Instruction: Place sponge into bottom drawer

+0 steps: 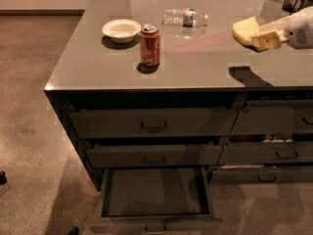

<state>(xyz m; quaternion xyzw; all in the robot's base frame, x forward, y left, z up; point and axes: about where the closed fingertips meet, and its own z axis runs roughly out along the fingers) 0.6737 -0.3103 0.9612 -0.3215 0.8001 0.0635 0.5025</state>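
Holding: the cream-coloured two-finger gripper [259, 37] is clenched on the small pale yellow rectangular foam sponge [244, 29], which sticks out past its fingertips.
Sponge position: in the grasp, raised clear of the glossy grey countertop [205, 62]. Its dark shadow [244, 75] lies on the surface below, apart from the block.
Sponge handling: most likely very light, soft and springy, neither fragile nor slippery. Foam gives under pressure, so a firm pinch should sink in and hold.
Hold point: the fingers seem to have it by one end. A grip across the short width near the middle would be steadier, since an end grip may let the free part sag or pivot.
Beyond the sponge: a clear plastic bottle [185, 17] lies on its side, near but apart. Further out stands an upright orange-red soda can [149, 44], and a white round bowl [121, 30] is farthest.
Straight below the gripper: the glossy grey countertop.
Bottom drawer: the wide dark grey bottom drawer [154, 192] sits well below the gripper and off toward the can's side. It is pulled open, and nothing shows inside.
Drawers above it: two similar grey drawers [154, 123] are pushed further in.
Risk: such a light block could bounce or catch the drawer's front rim if let go from high up.
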